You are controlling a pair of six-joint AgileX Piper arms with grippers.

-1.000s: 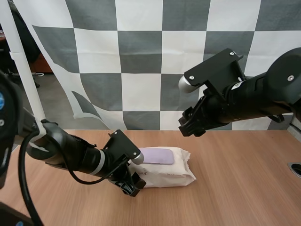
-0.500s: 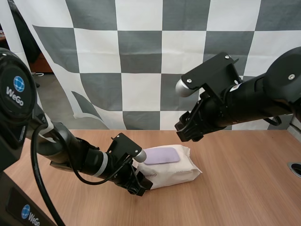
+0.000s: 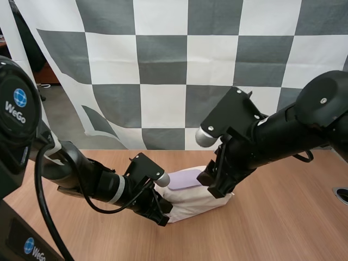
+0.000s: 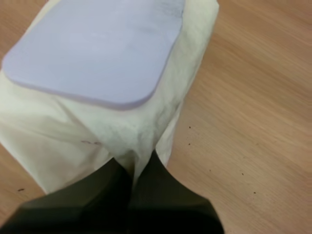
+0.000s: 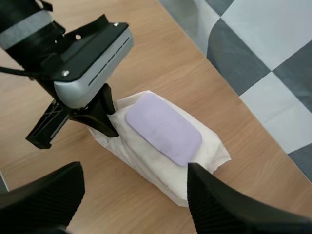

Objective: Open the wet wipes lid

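Item inspected: the pack of wet wipes [image 5: 151, 168] lies flat on the bench [image 3: 283, 217], about midway between my two arms. Its lilac lid [image 5: 163, 129] sits on the top face, flush and closed.

Handling assessment: I judge the pack to be light. It is a soft film pouch that will crumple under pressure and slide on the smooth wood unless restrained. The lid looks like the only stiff part, a thin plastic flap. The sensible place to take hold is its free edge, lifting from underneath. I cannot tell from here which edge is hinged.

Left gripper [image 4: 134, 170]: the fingers are pressed close together on the crimped end seam of the pack, with the film pinched between the tips. This anchors the pouch at my left end of it.

Right gripper [image 5: 134, 200]: the fingers are spread wide and hold nothing. It hangs above the pack with the lid well below the open fingertips. In the high view it hangs well above the pack's far end from the left gripper. It does not touch the pack.
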